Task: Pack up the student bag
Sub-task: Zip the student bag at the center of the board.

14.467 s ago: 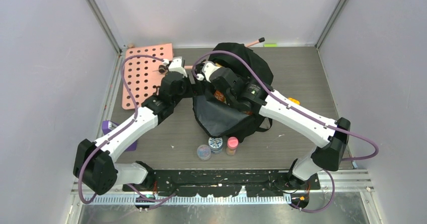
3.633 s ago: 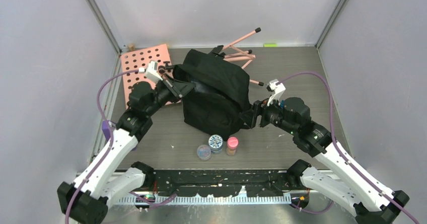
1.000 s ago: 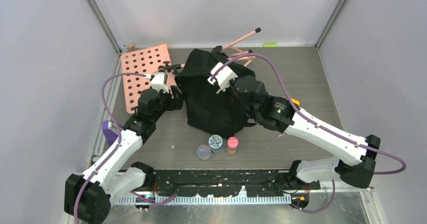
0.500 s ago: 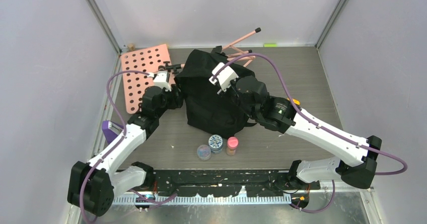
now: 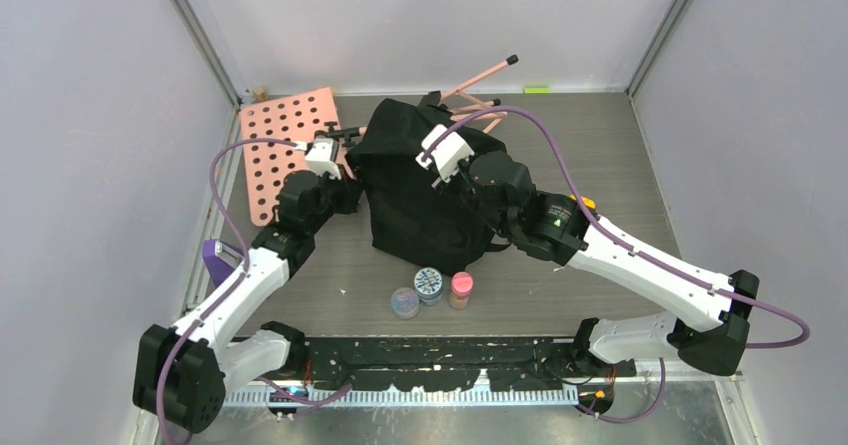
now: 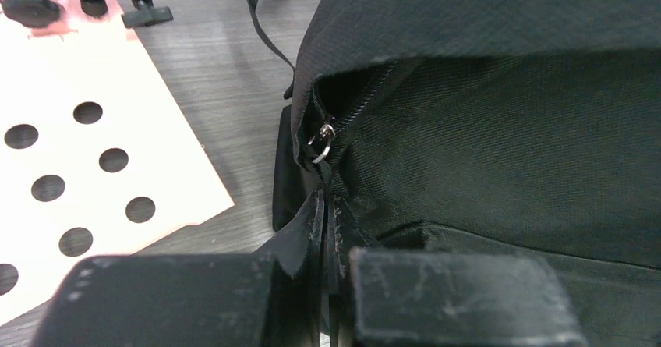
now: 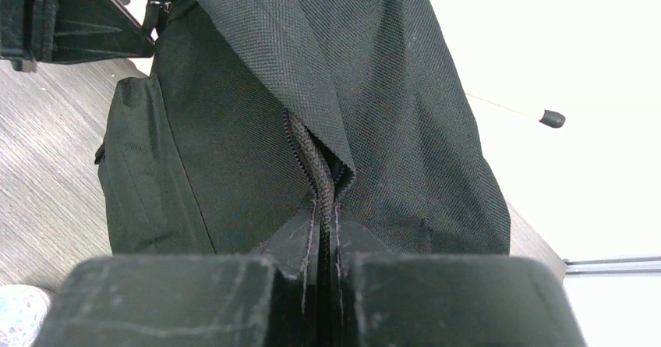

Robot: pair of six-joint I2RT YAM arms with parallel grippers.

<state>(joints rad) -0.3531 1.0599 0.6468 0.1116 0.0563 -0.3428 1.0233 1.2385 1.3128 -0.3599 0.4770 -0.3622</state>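
The student bag [image 5: 425, 210], a large black fabric backpack, stands in the middle of the table. My left gripper [image 6: 327, 234] is at its left side, shut on the fabric seam just below the silver zipper pull [image 6: 322, 141]. My right gripper [image 7: 323, 226] reaches over the bag's top and is shut on the black zipper edge [image 7: 316, 168], under a fold of fabric. In the top view both sets of fingertips are buried against the bag. The bag's inside is hidden.
A pink pegboard [image 5: 285, 145] lies at the back left, close to my left arm. A pink stand with black tips [image 5: 485, 75] sits behind the bag. Three small jars [image 5: 430, 287] stand in front of it. A purple object [image 5: 214, 256] lies at the left edge.
My left gripper has closed on the bag's seam below the zipper pull, and the left arm edged slightly toward the bag. The right gripper keeps its hold and the bag has not moved.
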